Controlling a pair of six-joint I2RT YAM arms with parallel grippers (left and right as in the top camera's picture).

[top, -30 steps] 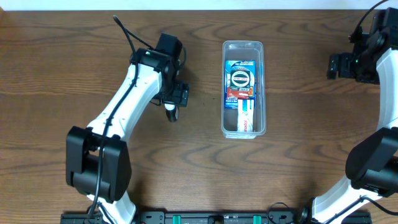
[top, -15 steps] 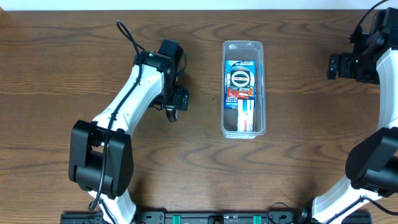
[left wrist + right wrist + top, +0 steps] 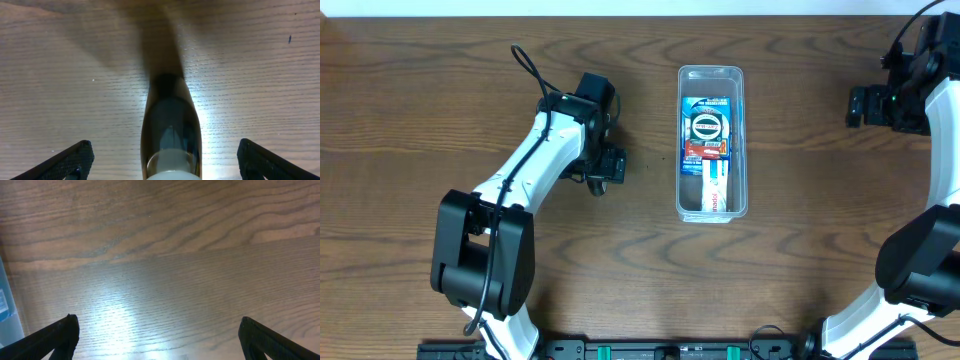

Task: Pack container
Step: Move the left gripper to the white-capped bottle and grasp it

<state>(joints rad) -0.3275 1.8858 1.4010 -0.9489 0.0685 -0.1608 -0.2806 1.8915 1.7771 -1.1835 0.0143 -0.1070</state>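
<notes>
Overhead, container [image 3: 710, 80] right of left gripper [image 3: 603, 170], apart

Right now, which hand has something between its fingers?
The left hand: a dark tube sits between its open fingers. The right hand straddles only table.

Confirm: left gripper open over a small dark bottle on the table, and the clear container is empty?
Not empty. The overhead view shows the container holding a blue packet and a white tube. The left gripper is open over the small dark bottle on the table.
</notes>
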